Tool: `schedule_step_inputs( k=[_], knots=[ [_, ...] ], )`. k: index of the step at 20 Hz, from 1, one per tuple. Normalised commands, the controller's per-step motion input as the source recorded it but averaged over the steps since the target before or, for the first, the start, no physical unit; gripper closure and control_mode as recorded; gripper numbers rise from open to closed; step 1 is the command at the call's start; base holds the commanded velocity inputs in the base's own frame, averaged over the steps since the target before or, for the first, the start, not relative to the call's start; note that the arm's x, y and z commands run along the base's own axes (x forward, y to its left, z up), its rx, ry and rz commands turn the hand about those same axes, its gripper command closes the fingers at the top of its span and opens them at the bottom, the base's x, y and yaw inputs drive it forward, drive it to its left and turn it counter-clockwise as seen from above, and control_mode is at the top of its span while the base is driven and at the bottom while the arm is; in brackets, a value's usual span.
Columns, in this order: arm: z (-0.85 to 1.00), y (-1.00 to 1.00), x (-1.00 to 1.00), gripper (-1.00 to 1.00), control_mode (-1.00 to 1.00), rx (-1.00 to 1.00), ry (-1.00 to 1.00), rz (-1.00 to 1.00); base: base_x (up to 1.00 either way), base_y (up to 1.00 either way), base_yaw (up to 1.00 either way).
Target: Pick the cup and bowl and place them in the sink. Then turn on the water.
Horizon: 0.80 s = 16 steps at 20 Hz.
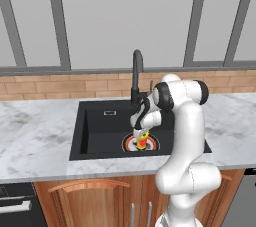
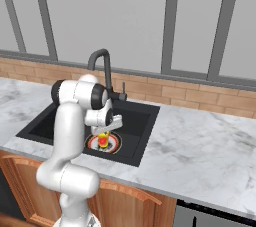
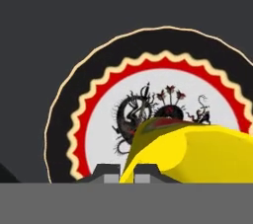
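Reaching down at frame centre, the arm's gripper point(image 1: 142, 136) pinches the yellow cup point(image 1: 142, 140) over the bowl in the sink point(image 1: 100, 126).

Small yellow cylindrical cup point(image 3: 197, 154) with a red-orange mark, bright against the matte black rectangular sink basin point(image 1: 100, 126). Round bowl ringed black at the rim, then a cream-edged red zigzag band, white centre with dark dragon-like figures and red touches toward 12 o'clock. Black gooseneck faucet point(image 1: 136, 73). White-grey veined marble counter point(image 2: 200, 136); tan brick backsplash point(image 1: 60, 87); orange-brown wooden cabinet doors point(image 1: 95, 203).
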Motion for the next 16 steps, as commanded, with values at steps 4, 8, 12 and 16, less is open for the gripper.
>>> schedule_step_inputs(
  k=[4,8,12,16],
  knots=[
    [-0.23,0.0,0.03,1.0,-1.0,0.0,-0.08,0.01,0.0,0.0,0.0],
    [-0.2,0.0,0.0,1.0,-1.0,0.0,-0.09,0.0,0.0,0.0,0.0],
    [-0.18,0.0,-0.01,-1.0,-1.0,0.0,-0.08,0.0,0.0,0.0,0.0],
    [-0.07,0.0,0.0,-1.0,-1.0,0.0,-0.02,0.0,0.0,0.0,0.0]
  ],
)
